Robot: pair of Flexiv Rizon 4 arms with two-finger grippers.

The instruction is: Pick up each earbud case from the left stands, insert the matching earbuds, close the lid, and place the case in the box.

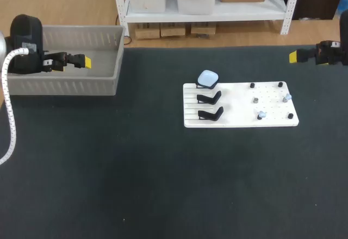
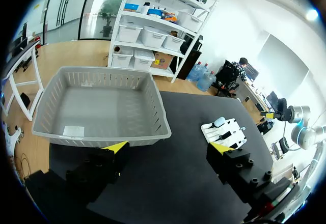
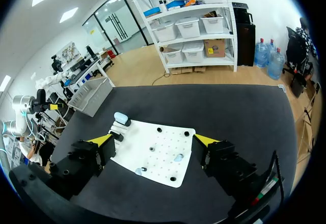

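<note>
**Operator:** How are your jaws standing?

**Me:** Both pairs are gaping wide and gripping nothing. My left arm (image 1: 27,38) is hanging at the left edge of the dark bench (image 1: 163,184). My right arm (image 1: 330,53) is hanging at the right edge, well apart from it.

**Operator:** What is lying closest to the left jaws?

**Me:** The grey slatted plastic box (image 2: 102,138) is sitting just ahead of their yellow tips (image 2: 116,146). One white label (image 2: 74,131) is lying on its floor. Far beyond it, the white perforated board (image 2: 232,135) is showing across the bench.

**Operator:** And ahead of the right jaws?

**Me:** That same board is lying ahead of them. On its nearer, perforated part two small pale blue earbuds are resting, one (image 3: 178,158) near the middle and one (image 3: 137,171) by the edge. Small black pegs (image 3: 159,130) are standing around them.

**Operator:** Where is the case sitting?

**Me:** Farther along, at the board's ribbed end, two black stands (image 1: 209,97) are standing bare. The rounded pale blue earbud case (image 1: 207,78) is sitting in the rearmost row just behind them. It is well apart from the box and from both pairs of jaws.
</note>
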